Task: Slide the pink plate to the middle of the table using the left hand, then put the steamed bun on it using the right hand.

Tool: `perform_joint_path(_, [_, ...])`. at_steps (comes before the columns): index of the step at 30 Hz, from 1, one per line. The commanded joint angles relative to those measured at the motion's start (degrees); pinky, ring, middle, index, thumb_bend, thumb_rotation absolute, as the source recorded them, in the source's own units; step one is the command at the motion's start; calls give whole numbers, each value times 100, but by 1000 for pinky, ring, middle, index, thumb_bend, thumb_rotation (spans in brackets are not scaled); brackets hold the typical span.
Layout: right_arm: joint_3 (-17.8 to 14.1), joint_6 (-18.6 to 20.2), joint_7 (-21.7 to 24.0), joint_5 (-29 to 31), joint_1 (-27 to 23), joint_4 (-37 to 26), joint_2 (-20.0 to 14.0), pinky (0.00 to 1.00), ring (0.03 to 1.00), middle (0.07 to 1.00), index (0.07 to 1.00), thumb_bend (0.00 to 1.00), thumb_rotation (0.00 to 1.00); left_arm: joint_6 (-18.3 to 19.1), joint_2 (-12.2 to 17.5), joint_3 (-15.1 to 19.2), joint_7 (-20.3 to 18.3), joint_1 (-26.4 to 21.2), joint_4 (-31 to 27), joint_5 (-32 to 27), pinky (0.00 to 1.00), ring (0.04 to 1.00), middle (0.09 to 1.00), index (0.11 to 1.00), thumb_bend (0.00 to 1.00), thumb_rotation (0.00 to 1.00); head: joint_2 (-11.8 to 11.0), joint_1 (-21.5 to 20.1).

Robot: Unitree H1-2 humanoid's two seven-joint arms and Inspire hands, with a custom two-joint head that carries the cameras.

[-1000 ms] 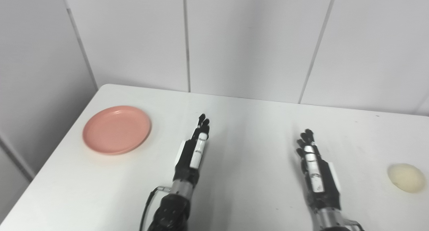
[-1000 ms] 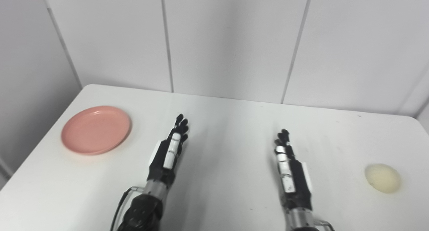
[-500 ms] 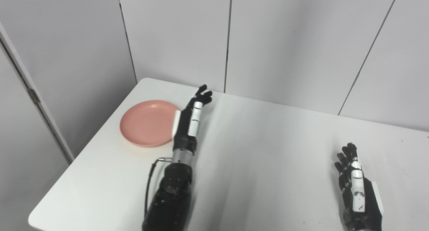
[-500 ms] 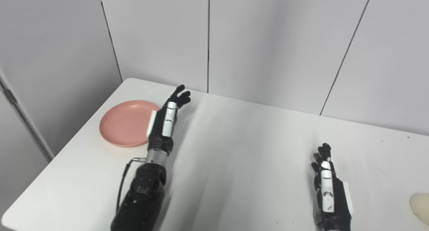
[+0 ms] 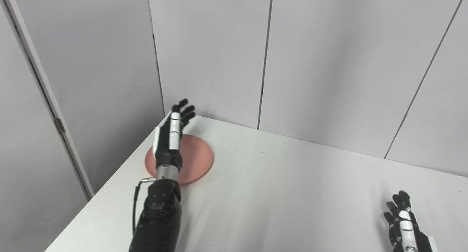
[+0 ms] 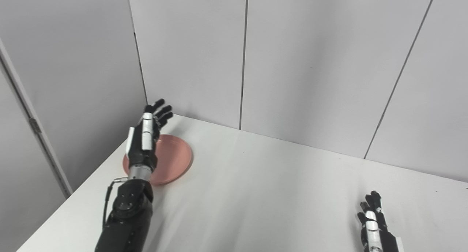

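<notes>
A round, shallow pink plate (image 5: 193,157) is seen lying flat on the white tabletop (image 5: 278,193), left of the frame's centre and close to the table's far left corner. Being round, it has no long axis of its own; in the picture it appears as an oval stretched left to right, with its open face turned upward. Its left part is covered by the arm in front of it.

The black-and-white left hand (image 5: 171,138) is held over the plate's left side, raised on a forearm that enters from the bottom edge and rises steeply. Its fingers (image 5: 185,110) are stretched out and slightly spread, pointing toward the upper part of the frame and the grey panelled wall (image 5: 329,61). Nothing is held in it, and whether it is touching the plate cannot be told.

The black-and-white right hand (image 6: 373,224) is seen at the lower right corner of the frame, low over the tabletop, well apart from the plate. Its fingers are extended, close together, pointing up the frame, and nothing is grasped.

The steamed bun is not in view in either picture.
</notes>
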Motion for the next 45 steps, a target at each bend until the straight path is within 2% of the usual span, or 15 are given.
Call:
perform_joint_path(1, [-101,-230,20,38,64,165,-125,1000,1000,1000,1000,327,937,-154,246,90,30,-269,23,-43,924,841,820,813,739,1000,3,-2])
perform_joint_path(5, [-110,-226,3,25,60,179,-105,1000,1000,1000,1000,324,932,-433,488,248,13,-298,414,-146,912,834,815,810,738,1000,-4,-2])
perform_joint_path(7, [-113,-285,10,18,60,201,-102,1000,1000,1000,1000,323,940,-630,607,402,274,-338,715,-31,889,808,793,791,735,1000,-4,-2])
perform_joint_path(9, [-118,-310,15,22,58,211,-98,1000,1000,1000,1000,321,948,-690,694,452,356,-350,869,-5,883,792,779,780,738,1000,-4,-2])
perform_joint_path(11, [-112,-311,38,33,58,205,-106,1000,1000,1000,1000,317,949,-739,842,480,195,-340,1050,-154,930,816,802,804,755,1000,11,1])
perform_joint_path(13, [-112,-290,51,41,65,186,-110,1000,1000,1000,1000,320,952,-803,942,515,94,-333,1197,-274,931,828,815,820,757,1000,13,5])
perform_joint_path(18, [-133,-275,47,52,65,176,-106,1000,1000,1000,1000,325,954,-1019,1137,506,67,-354,1615,-337,949,877,843,844,741,1000,28,16])
perform_joint_path(22, [-132,-310,91,73,52,198,-122,1000,1000,1000,1000,301,973,-900,1209,539,237,-376,1770,-289,913,863,836,833,760,1000,33,23])
perform_joint_path(31, [-146,-246,75,74,57,162,-121,1000,1000,1000,1000,301,968,-1024,1287,516,197,-464,2377,-335,939,873,851,849,727,1000,48,33])
perform_joint_path(33, [-150,-236,96,107,58,155,-124,1000,1000,1000,1000,301,963,-926,1299,468,115,-457,2457,-347,930,872,853,857,729,1000,61,28])
perform_joint_path(38, [-156,-311,121,129,49,199,-136,1000,1000,1000,1000,308,966,-688,1242,359,-120,-452,2496,-489,989,890,870,875,750,1000,80,20])
perform_joint_path(40, [-170,-290,110,156,46,200,-130,1000,1000,1000,1000,324,932,-556,1235,300,-203,-446,2479,-515,999,899,880,891,750,1000,84,26])
perform_joint_path(43, [-165,-259,98,141,57,189,-138,1000,1000,1000,1000,342,924,-369,1237,170,-401,-481,2628,-562,1000,901,883,964,743,1000,93,17])
perform_joint_path(45, [-161,-244,98,137,61,183,-142,1000,1000,1000,1000,347,940,-242,1223,93,-455,-471,2604,-565,974,896,878,897,775,1000,98,9])
